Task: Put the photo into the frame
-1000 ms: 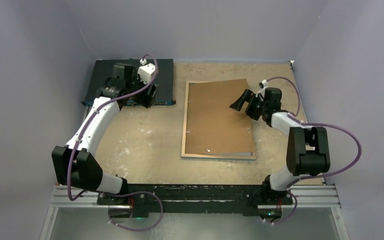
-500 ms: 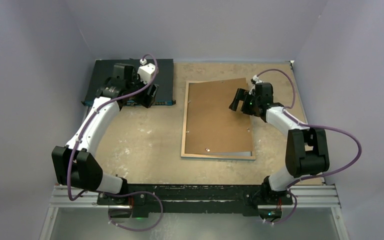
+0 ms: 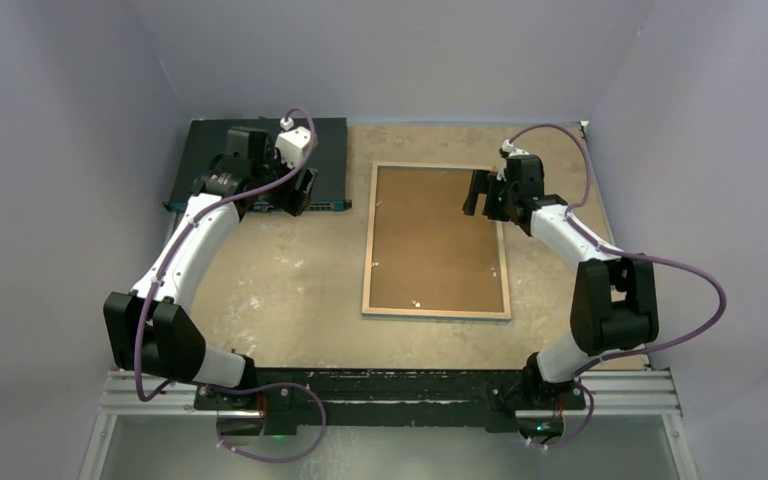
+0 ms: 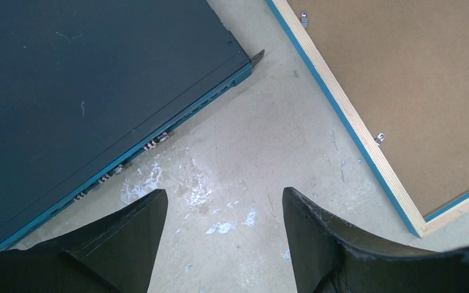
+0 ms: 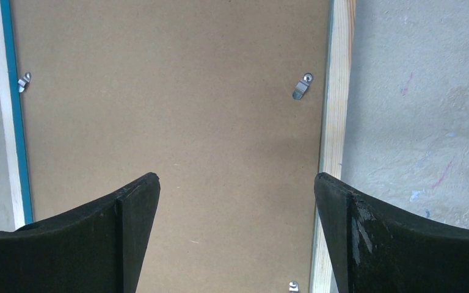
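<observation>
**A:** Brown fibreboard is nearly all that shows of the frame (image 3: 436, 313). It lies face down and flat on the surface (image 3: 290, 270), a little toward 3 o'clock from the middle in the overhead view, with its long sides running 12 to 6.

**B:** And the backing board (image 3: 435, 240)?

**A:** It is set inside the light wood rim and square with it. A thin blue edge lines the rim, and small metal clips (image 5: 300, 87) sit along the board's edges.

**B:** Where are the right jaws?

**A:** Above the frame's 1 o'clock corner, at the end of the right arm (image 3: 560, 230). They are released and spread wide, with nothing between them. In the right wrist view one of the fingers (image 5: 98, 244) hangs over the board. The other hangs over the wood rim and the bare surface beside it at 3 o'clock. Whether either touches, I cannot tell.

**B:** The left jaws?

**A:** Also released, parted partway and grasping nothing. The left arm (image 3: 195, 240) has them over bare surface between the dark flat box (image 3: 330, 140) and the frame. From that wrist camera, the frame's corner lies at 2 o'clock of the jaws and the box at 10 o'clock.

**B:** And the box overall?

**A:** At 10 o'clock on the surface, apart from the frame, with a strip of bare surface between them.
</observation>
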Robot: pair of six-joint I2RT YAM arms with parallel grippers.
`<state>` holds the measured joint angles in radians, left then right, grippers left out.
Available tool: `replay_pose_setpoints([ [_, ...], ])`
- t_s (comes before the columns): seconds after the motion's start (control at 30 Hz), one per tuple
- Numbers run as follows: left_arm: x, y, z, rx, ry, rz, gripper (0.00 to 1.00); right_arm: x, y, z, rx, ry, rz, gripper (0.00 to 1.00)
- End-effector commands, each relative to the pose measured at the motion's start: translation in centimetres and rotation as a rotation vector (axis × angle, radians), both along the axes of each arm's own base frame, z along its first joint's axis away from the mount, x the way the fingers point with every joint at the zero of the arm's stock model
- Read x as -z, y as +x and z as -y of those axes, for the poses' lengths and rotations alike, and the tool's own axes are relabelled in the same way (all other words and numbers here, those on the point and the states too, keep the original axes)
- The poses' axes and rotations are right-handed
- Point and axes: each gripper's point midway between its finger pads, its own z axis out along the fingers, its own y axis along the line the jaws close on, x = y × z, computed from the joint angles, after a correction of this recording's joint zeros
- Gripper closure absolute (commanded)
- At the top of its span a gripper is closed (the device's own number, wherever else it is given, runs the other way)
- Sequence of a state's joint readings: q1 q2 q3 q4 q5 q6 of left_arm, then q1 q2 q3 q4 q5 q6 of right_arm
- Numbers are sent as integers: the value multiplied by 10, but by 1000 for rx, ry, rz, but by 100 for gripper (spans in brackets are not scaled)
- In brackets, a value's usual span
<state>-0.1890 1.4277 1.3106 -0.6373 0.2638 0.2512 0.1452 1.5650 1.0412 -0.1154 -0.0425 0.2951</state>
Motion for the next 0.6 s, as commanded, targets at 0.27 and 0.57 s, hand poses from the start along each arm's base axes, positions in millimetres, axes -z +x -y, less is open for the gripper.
replay_pose_setpoints([
  [0.27,-8,4,5,8,-32,-2,32,-104,12,-39,-62,257,265,1],
  [0.57,6,9,16,11,-71,-82,29,-99,14,-75,-117,379,247,1],
])
